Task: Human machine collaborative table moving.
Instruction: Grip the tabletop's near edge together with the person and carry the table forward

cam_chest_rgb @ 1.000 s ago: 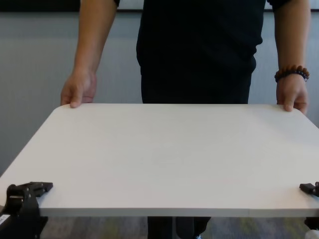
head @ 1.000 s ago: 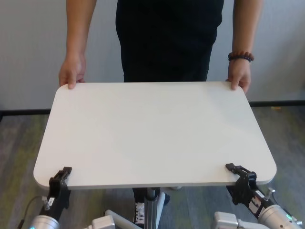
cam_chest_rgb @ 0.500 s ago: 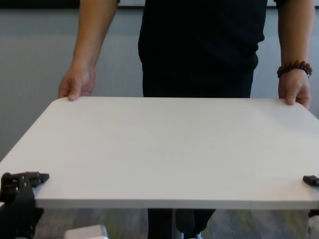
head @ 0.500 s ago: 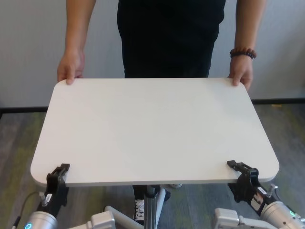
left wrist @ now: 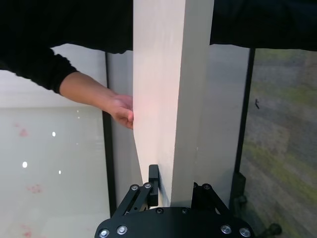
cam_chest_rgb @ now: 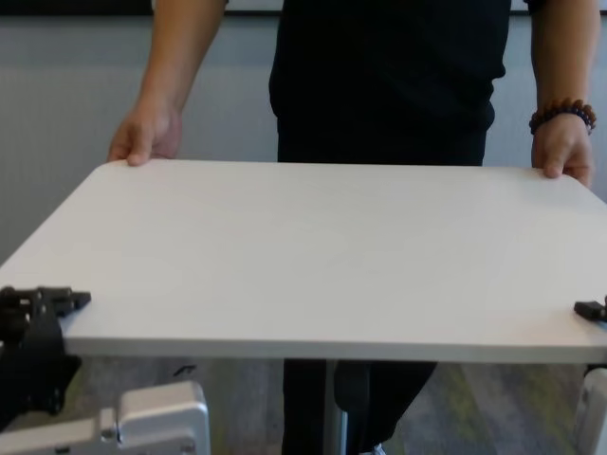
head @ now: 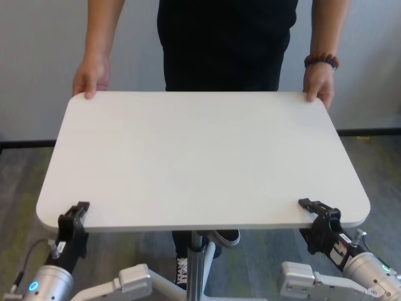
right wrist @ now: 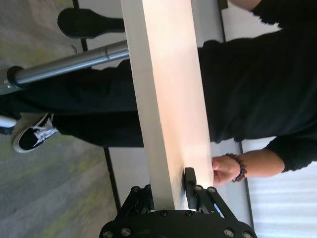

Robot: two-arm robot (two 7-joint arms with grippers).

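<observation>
Left gripper point(head: 74, 213), right gripper point(head: 315, 209) (seemingly clamped) — table point(head: 200, 157) edge.

Matt white table point(head: 200, 157), metal post point(head: 197, 263).

The white table point(head: 200, 157) is bare across its top between the left gripper point(head: 74, 216) and right gripper point(head: 316, 213), both clamped on its near edge. Opposite them, the human point(head: 225, 44) blocks the far side. A metal post point(head: 197, 263) stands beneath, between the grippers.
</observation>
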